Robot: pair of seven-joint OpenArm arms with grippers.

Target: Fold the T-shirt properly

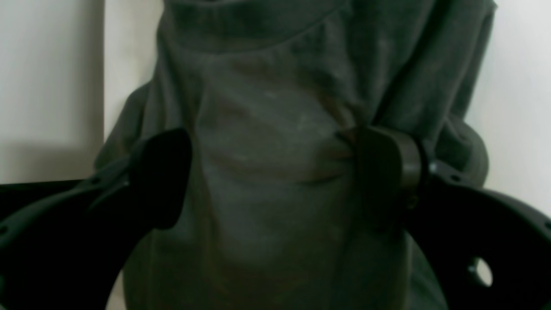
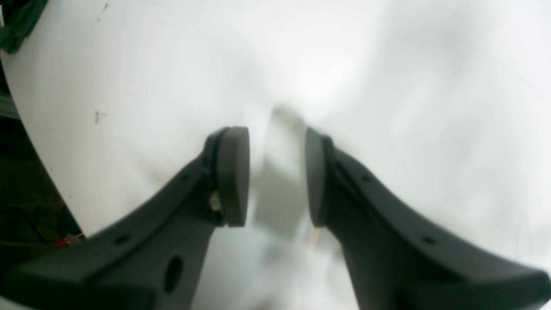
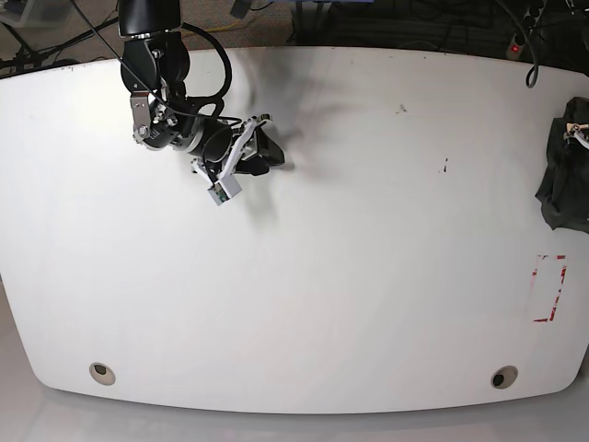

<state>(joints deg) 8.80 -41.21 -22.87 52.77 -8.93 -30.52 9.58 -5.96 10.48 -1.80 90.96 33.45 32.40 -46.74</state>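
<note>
We find the shirt (image 3: pixel 563 177) bunched in a dark heap at the far right edge of the table (image 3: pixel 350 304) in the base view, partly cut off by the frame, with a small pale bit of hardware showing at its top. In the left wrist view the same grey cloth (image 1: pixel 275 142) fills the middle of the picture, wrinkled, a curved seam running across its upper part. The left gripper (image 1: pixel 271 176) stands with its jaws wide apart, one on each side of the cloth; the right-hand pad in that view presses into a fold of the fabric, while the other sits at the cloth's edge, and we cannot tell whether it touches. We do not see the cloth clamped between them. The right gripper (image 3: pixel 259 152) is well apart from the shirt, over the upper left part of the table in the base view. From its wrist camera the right gripper (image 2: pixel 277 176) shows its jaws partly apart with nothing between them, only bare white table (image 2: pixel 387 107) and a blurred shadow underneath. A red dashed rectangle (image 3: pixel 549 288) is marked on the table near the right edge, below the shirt. Two round holes (image 3: pixel 102 373) sit near the table's front edge, one toward each corner.
</note>
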